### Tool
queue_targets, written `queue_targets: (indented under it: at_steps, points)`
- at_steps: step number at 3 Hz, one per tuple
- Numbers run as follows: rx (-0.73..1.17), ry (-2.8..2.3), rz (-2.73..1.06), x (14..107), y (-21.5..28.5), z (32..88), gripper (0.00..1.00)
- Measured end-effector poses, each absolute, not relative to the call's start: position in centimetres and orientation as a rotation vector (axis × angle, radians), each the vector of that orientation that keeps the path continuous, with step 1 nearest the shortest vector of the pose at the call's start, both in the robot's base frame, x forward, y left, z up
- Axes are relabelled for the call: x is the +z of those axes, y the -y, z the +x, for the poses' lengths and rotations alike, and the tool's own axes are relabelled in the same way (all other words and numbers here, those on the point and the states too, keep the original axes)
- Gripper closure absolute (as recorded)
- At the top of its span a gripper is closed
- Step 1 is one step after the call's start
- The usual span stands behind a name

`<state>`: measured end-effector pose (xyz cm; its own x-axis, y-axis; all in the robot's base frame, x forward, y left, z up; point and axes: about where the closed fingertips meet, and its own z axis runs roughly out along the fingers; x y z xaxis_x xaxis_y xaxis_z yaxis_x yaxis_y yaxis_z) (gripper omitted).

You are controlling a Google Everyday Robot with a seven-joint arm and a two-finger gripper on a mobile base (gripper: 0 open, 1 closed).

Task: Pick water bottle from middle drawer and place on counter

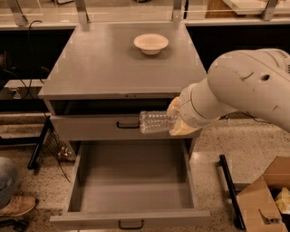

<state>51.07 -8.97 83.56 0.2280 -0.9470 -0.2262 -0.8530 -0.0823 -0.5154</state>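
Observation:
The clear ribbed water bottle (pixel 156 122) lies sideways in my gripper (pixel 176 120), held in the air in front of the upper closed drawer, above the open middle drawer (pixel 131 181). The gripper's cream fingers (pixel 180 129) are shut on the bottle's right end. The big white arm comes in from the right. The drawer is pulled out, its grey floor bare, its black bar handle at the front. The counter (pixel 104 63), the grey cabinet top, lies just above and behind the bottle. The bottle's label band is hidden.
A cream bowl (pixel 151 43) stands at the counter's back right. A pale ledge with metal posts (pixel 81 11) runs behind the cabinet. A cardboard box (pixel 267 195) sits on the floor at the right. A shoe (pixel 16 206) shows at the lower left.

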Motion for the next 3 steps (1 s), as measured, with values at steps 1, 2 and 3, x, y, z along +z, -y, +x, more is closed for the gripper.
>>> queue_targets:
  at_steps: [1, 2, 3]
  points:
    - [-0.223, -1.649, -1.957, 83.6, 9.0, 51.1, 1.00]
    - [-0.276, -1.594, -1.990, 85.6, 8.9, 54.3, 1.00]
    - [-0.386, -1.511, -1.964, 90.9, 8.8, 61.1, 1.00]
